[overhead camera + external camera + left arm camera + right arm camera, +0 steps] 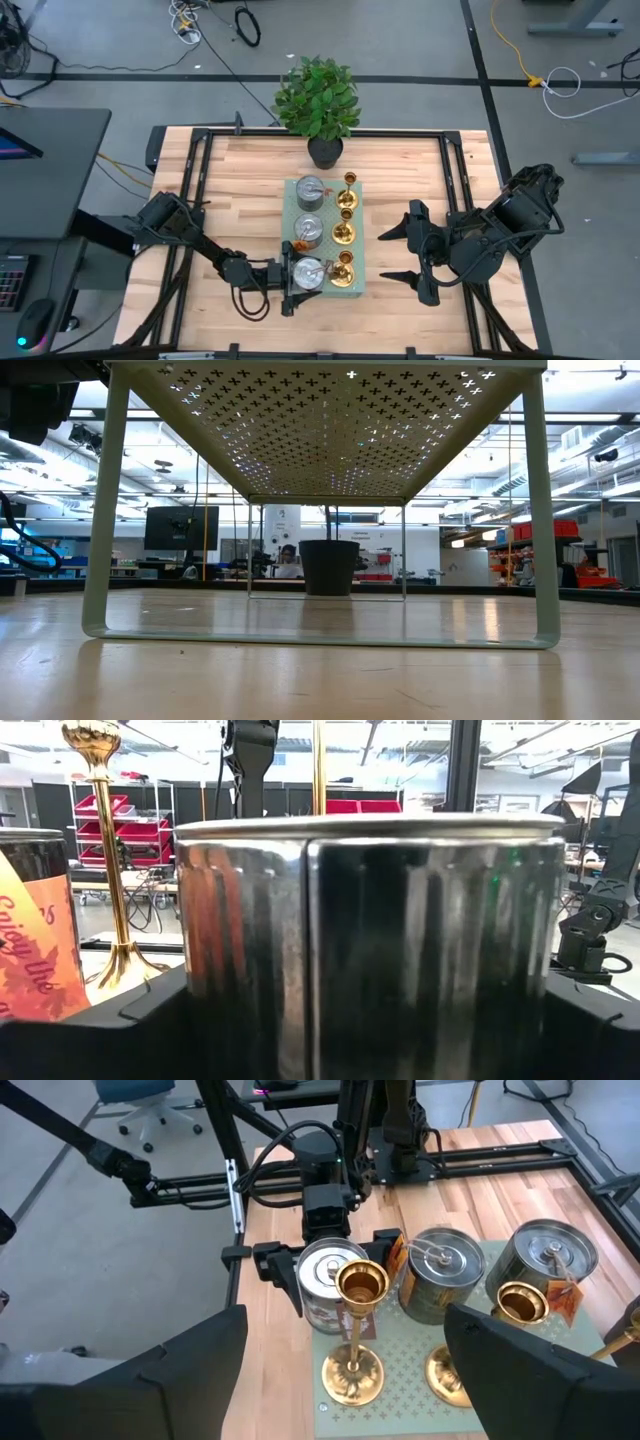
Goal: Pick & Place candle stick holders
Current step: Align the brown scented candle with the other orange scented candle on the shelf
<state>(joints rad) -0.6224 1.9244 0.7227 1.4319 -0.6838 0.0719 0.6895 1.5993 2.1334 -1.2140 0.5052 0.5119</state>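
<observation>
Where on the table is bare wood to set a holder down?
Bare wood lies between the green board and the right gripper, and beside the plant. The board is crowded: silver holders, gold holders, left gripper around the nearest silver one.

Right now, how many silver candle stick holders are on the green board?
3, in one column: far silver holder nearest the plant, middle silver holder, near silver holder between the left claw fingers.

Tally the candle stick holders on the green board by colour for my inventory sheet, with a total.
Silver candle stick holders: 3
Gold candle stick holders: 3
Total: 6, all standing on the green board.
</observation>
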